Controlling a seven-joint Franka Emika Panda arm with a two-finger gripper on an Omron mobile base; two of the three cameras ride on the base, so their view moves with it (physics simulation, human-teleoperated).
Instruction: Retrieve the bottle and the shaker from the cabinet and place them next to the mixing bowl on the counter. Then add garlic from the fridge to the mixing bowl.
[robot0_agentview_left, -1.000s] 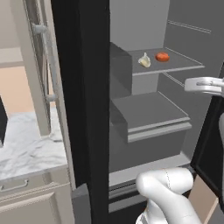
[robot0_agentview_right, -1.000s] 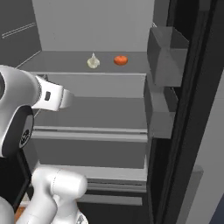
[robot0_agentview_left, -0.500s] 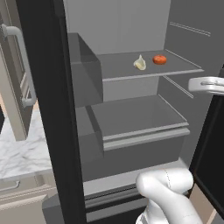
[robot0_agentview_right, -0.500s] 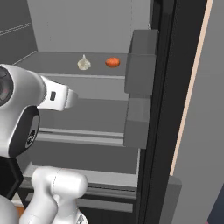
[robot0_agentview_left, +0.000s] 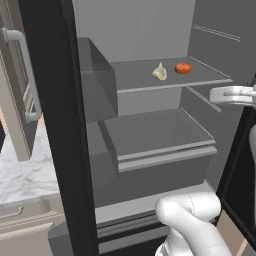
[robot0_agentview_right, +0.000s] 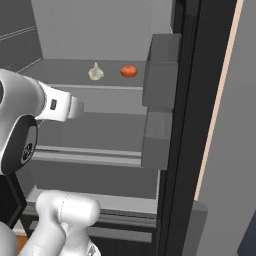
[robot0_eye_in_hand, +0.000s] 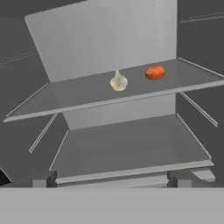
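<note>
The fridge (robot0_agentview_left: 145, 30) stands open before me, its grey shelves bare except for two things. A whitish garlic bulb (robot0_agentview_left: 160, 72) (robot0_agentview_right: 96, 73) (robot0_eye_in_hand: 118, 82) sits on the upper shelf, with a red tomato (robot0_agentview_left: 182, 68) (robot0_agentview_right: 129, 71) (robot0_eye_in_hand: 155, 72) just to its right. My gripper (robot0_eye_in_hand: 111, 179) is open and holds nothing. It hangs well short of the shelf, lower than the garlic and pointed into the fridge. A strip of the marble counter (robot0_agentview_left: 20, 175) shows at the left. The bottle, the shaker and the mixing bowl are out of view.
A black door edge (robot0_agentview_left: 55, 125) rises at the left of the fridge opening. A beige door with a grey bar handle (robot0_agentview_left: 22, 75) hangs above the counter. On the right, the fridge door (robot0_agentview_right: 187, 125) carries grey bins (robot0_agentview_right: 160, 100). A deeper shelf (robot0_eye_in_hand: 131, 148) lies below the garlic.
Both base pictures have shifted, so the base has moved relative to the fridge. Garlic and tomato lie where they were. The jaws have stayed open.
</note>
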